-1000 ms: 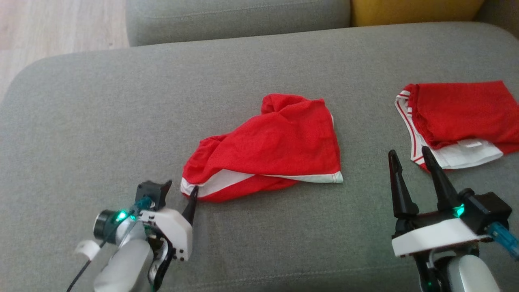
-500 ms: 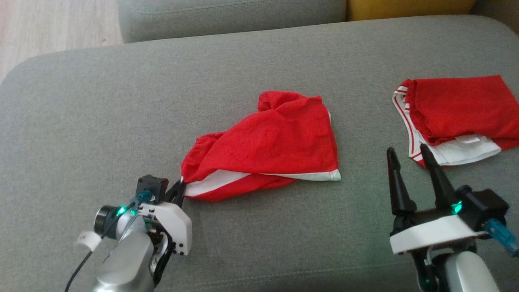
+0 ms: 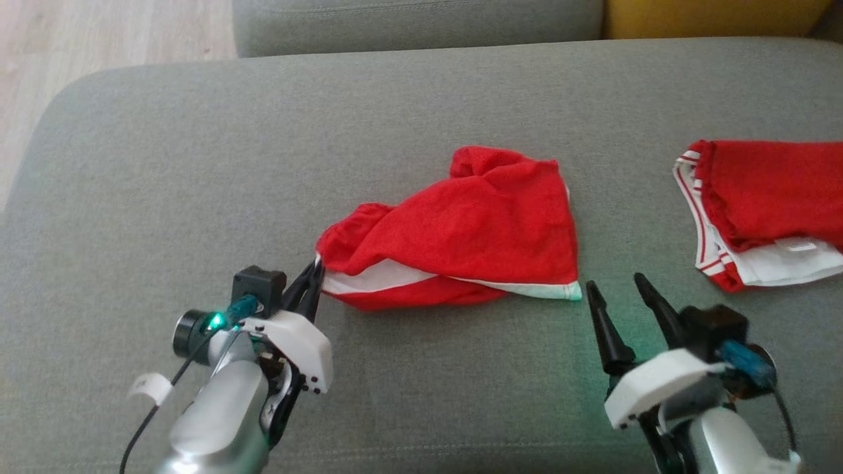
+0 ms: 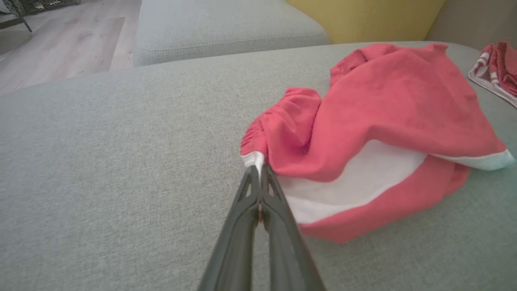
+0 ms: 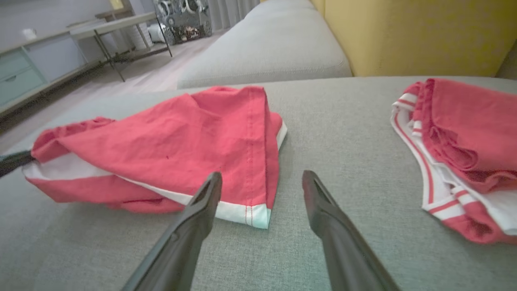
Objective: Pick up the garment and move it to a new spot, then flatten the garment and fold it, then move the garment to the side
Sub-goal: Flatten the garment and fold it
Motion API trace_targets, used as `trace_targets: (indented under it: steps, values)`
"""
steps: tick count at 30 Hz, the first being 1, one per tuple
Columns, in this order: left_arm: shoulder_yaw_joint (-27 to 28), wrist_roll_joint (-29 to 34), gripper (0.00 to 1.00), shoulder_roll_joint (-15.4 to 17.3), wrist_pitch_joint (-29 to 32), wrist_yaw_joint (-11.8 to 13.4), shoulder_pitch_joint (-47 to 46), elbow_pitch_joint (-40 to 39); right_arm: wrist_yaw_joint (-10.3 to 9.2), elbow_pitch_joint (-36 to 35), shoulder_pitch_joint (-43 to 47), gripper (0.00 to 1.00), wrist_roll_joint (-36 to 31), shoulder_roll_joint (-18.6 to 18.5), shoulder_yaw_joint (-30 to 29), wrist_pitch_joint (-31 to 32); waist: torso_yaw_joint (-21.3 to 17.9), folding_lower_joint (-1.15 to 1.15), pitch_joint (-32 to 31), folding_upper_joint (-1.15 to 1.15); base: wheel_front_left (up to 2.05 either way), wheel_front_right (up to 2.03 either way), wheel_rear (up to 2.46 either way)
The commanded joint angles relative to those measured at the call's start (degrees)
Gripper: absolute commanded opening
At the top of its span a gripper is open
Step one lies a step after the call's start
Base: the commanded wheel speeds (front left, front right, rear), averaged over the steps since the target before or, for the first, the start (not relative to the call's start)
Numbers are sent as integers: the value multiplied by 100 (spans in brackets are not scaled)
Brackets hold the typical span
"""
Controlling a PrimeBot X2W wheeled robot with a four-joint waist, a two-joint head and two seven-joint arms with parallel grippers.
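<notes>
Garment [image 3: 461,230] front and centre: red cloth with white trim, lying rumpled in the middle of the grey sofa cushion [image 3: 197,164]. One side flops over itself, so a white band shows along the near edge, and a white hem corner pokes out at the right end.

Over to the left gripper [image 3: 315,275]: fingers pressed tight together, and between the tips sits the white corner at the garment's left end, right by the gathered red edge. That's a pinch on the fabric, plain in the left wrist view, where the two dark fingers meet in a single point at the cloth. The rest of the garment rests on the cushion, spreading away to the right of that grip.

Right gripper [image 3: 612,282] now: fingers spread wide, nothing between them, sitting just beside the garment's right hem corner, tips pointing up the sofa. In its own wrist view one finger overlaps the white hem; whether it touches, I cannot tell.

Further right, well apart, a second red garment [image 3: 764,191] with red-and-white striped edging lies near the cushion's right side. Behind it all, a back cushion [image 3: 408,23] in grey, a yellow cushion [image 3: 711,16] beside it, and pale wood floor [image 3: 99,39] at upper left.
</notes>
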Motion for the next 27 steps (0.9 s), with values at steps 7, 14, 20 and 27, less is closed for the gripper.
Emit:
trace_targets:
  steps: [7,14,20,27]
  values:
    - [58,37,0,90,32,100,-109,-569,-4,1041,-797,100,-219,-295,372,-46,181,0,107,0,0,0,0]
    - [-19,44,0,122,162,157,-79,-867,-4,2032,-1289,100,-235,-365,646,-226,232,0,181,0,0,0,0]
    - [-63,36,0,173,249,202,-29,-1031,-4,2608,-1587,100,-132,-376,844,-417,250,0,200,0,0,0,0]
    - [-92,11,0,245,322,247,24,-1159,-4,3046,-1772,100,48,-379,1020,-634,258,0,188,0,0,0,0]
